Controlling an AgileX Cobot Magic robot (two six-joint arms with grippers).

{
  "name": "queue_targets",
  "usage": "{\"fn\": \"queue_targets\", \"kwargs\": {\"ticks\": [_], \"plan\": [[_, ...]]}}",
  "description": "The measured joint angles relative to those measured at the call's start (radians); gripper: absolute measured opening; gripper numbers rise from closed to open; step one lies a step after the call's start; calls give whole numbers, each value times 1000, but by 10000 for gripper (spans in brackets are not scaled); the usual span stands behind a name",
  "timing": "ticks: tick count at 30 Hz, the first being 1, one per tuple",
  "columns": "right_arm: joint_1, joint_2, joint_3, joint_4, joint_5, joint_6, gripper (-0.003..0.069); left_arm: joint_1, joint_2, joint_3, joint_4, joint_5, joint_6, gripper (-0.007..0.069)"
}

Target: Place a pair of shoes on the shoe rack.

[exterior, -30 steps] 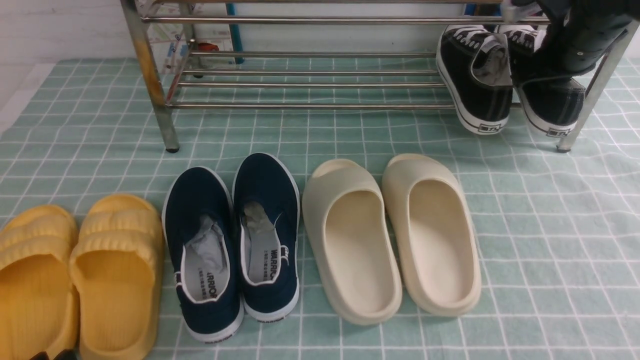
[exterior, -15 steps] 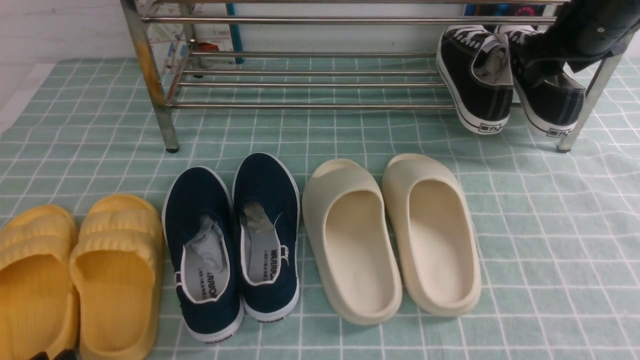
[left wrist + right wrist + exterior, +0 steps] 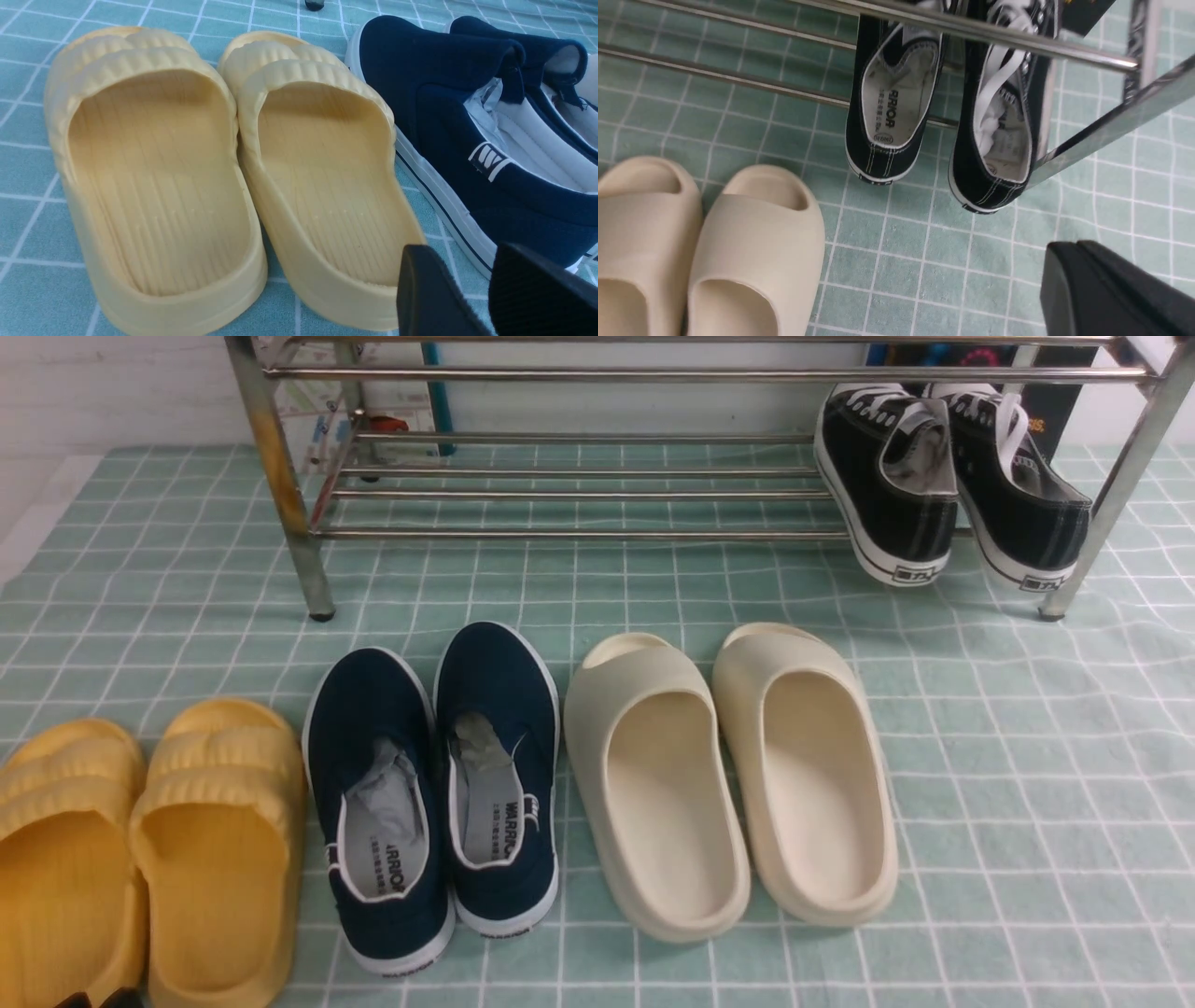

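Pointing toes rearward, the pair of shoes lies on the shoe rack (right tool clenched, left tool seemingly parted).

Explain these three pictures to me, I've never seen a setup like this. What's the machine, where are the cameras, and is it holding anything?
This is a robot with two arms. Each arm ends in an end effector that pinches things. The wide picture looks forward from between the arms, and the other two come from cameras on the wrists. On a green checked cloth lie yellow slides, navy slip-ons and cream slides, in front of a chrome shoe rack. A pair of black sneakers sits on the rack's lower bars at its right end, heels sticking out. The left end effector hovers by the yellow slides, fingers slightly apart. The right end effector is shut, near the sneakers. Neither holds anything.
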Motion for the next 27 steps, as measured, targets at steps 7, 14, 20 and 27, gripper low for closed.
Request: {"fn": "queue_targets", "kwargs": {"ticks": [7, 14, 20, 27], "plan": [[0, -286, 202, -43, -122, 1, -3, 0, 0, 0, 0, 0, 0, 221], [0, -687, 725, -97, -553, 5, -2, 0, 0, 0, 0, 0, 0, 221], [0, -951, 1228, -23, -948, 8, -1, 0, 0, 0, 0, 0, 0, 221], [0, -1022, 1756, -33, -1490, 8, 2, 0, 0, 0, 0, 0, 0, 221]]}}
